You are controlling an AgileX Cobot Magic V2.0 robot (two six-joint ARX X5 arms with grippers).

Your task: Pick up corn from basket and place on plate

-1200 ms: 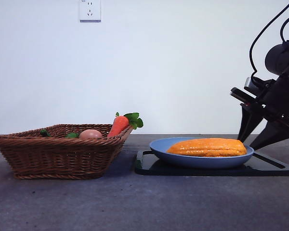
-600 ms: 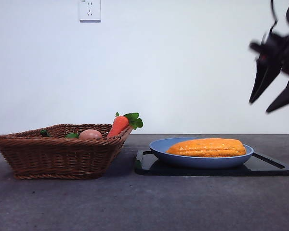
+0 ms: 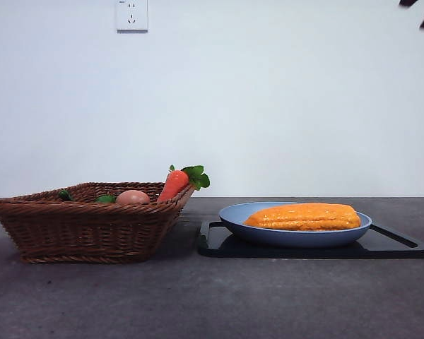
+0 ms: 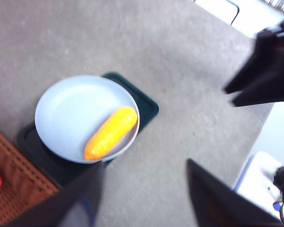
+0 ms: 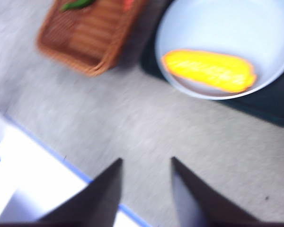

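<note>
The corn (image 3: pixel 304 216), a glossy yellow-orange cob, lies lengthwise on the light-blue plate (image 3: pixel 268 235), to the right of the wicker basket (image 3: pixel 85 229). Nothing touches the corn. High above the table my right gripper (image 5: pixel 146 161) is open and empty, with the corn (image 5: pixel 208 71) and plate (image 5: pixel 227 23) far below. In the front view that right gripper (image 3: pixel 420 8) shows only as black tips in the top right corner. My left gripper (image 4: pixel 146 163) is also open and empty, well above the plate (image 4: pixel 71 113) and corn (image 4: pixel 111 132).
The plate rests on a flat black tray (image 3: pixel 396 247). In the basket lie a red-orange carrot (image 3: pixel 174 183) with green leaves, a tan-pink egg (image 3: pixel 133 198) and a green item (image 3: pixel 104 199). A white socket (image 3: pixel 132 14) is on the wall.
The right gripper has risen from beside the plate's right end to the top right corner of the front view. The corn, plate and basket have not moved.
</note>
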